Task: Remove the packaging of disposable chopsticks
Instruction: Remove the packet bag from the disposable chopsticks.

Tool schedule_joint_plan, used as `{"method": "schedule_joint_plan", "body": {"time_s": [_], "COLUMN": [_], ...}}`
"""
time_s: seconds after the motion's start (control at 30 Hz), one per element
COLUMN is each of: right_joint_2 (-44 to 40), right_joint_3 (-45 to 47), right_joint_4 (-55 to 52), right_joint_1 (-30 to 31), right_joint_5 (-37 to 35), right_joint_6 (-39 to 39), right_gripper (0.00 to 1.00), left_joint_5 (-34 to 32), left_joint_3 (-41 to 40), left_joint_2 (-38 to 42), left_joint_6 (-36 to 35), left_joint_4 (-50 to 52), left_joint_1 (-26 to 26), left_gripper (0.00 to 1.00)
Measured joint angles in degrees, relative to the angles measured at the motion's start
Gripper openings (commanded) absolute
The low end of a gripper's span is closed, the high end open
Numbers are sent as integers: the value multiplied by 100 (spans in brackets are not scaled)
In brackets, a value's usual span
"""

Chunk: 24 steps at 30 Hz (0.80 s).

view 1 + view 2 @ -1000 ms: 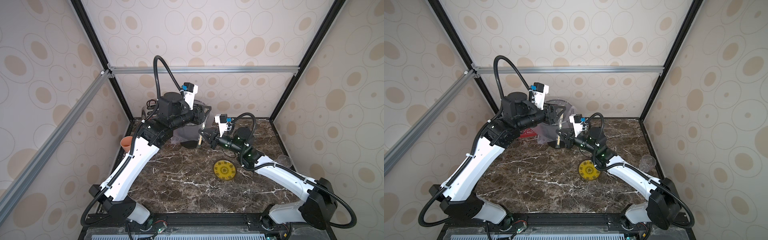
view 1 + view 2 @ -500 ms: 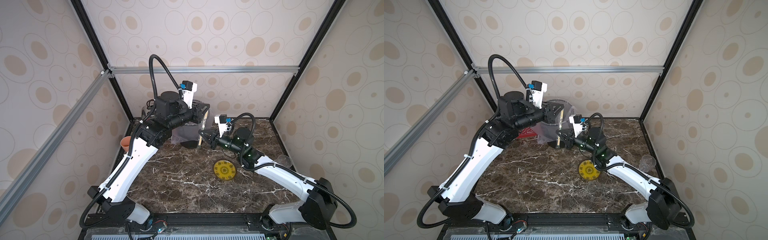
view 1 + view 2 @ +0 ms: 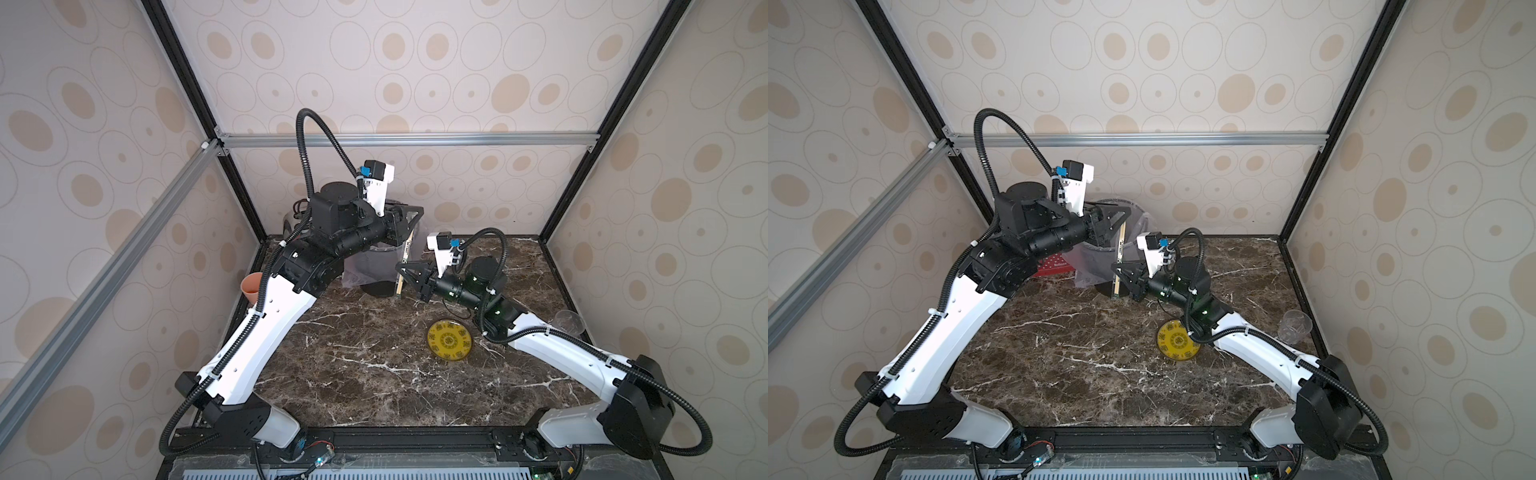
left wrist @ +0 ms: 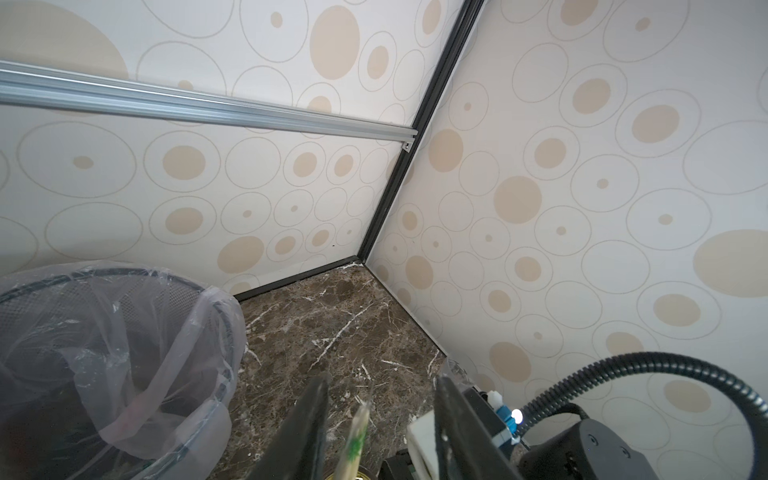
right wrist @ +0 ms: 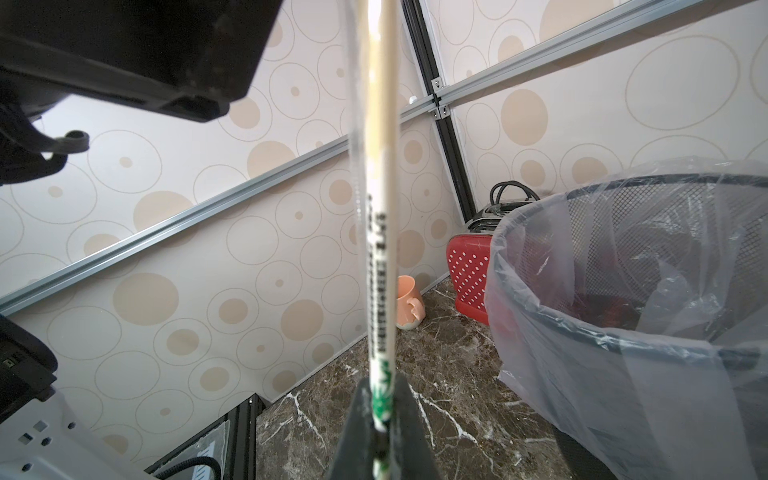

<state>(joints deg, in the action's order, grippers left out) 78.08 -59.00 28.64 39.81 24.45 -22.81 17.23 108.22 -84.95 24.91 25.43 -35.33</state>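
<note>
Since a second ago: the left gripper (image 3: 411,224) has risen and drawn back slightly toward the left, so more of the wrapped bundle's upper length shows below it. The right arm has not shifted

Right gripper (image 5: 382,409): pinched tight on the lower part of the packaging (image 5: 377,299), at the green print, with the disposable chopsticks (image 5: 380,124) inside. Both fingers press the sleeve in the right wrist view

Left gripper: jaws moderately apart. In the left wrist view the sleeve's upper tip sits between them and, as far as we can tell, touches neither; nothing held

Location: the bundle is at the far middle of the table (image 3: 374,374), held up in front of the lined bin (image 5: 665,232). Its lower end is clear of the table

Key relation: the long axis is near upright, slightly tilted. The free upper end points up into the left gripper, the nearer of the two to it. The right gripper anchors it lower down, from the right

We judge that the next pull must run up along that axis, with the left jaws closed on plastic only. If they catch wood too, nothing slides
</note>
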Motion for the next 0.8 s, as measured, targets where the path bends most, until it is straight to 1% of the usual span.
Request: {"method": "schedule_joint_plan", "body": {"time_s": [0.1,0.17,0.3,0.33,0.4,0.43,0.47,0.53,0.6,0.7,0.77,0.8], "right_joint_2": [0,0,0,0,0,0,0,-4,-17,-37,-39,-39], "right_joint_3": [0,0,0,0,0,0,0,0,0,0,0,0], "right_joint_4": [-2,-2,-2,-2,-2,-2,-2,-4,-9,-28,-37,-42], "right_joint_1": [0,0,0,0,0,0,0,0,0,0,0,0], "right_joint_5": [0,0,0,0,-2,-2,-2,-2,-2,-2,-2,-2], "right_joint_6": [15,15,15,15,15,15,17,20,33,44,57,59], "right_gripper": [0,0,0,0,0,0,0,0,0,0,0,0], "left_joint_5": [-39,-76,-94,-94,-92,-87,-79,-66,-70,-74,-79,-81], "left_joint_3": [2,0,2,4,4,4,4,4,4,4,4,4], "left_joint_2": [-2,-2,-7,-13,-24,-33,-37,-50,-55,-55,-55,-55], "left_joint_6": [-11,-26,-35,-50,-52,-52,-55,-55,-59,-61,-55,-48], "left_joint_4": [55,85,105,105,109,111,118,127,129,127,127,125], "left_joint_1": [0,0,0,0,2,2,4,4,4,4,4,4], "left_gripper": [42,33,23,22,23,28,29,27,20,15,7,1]}}
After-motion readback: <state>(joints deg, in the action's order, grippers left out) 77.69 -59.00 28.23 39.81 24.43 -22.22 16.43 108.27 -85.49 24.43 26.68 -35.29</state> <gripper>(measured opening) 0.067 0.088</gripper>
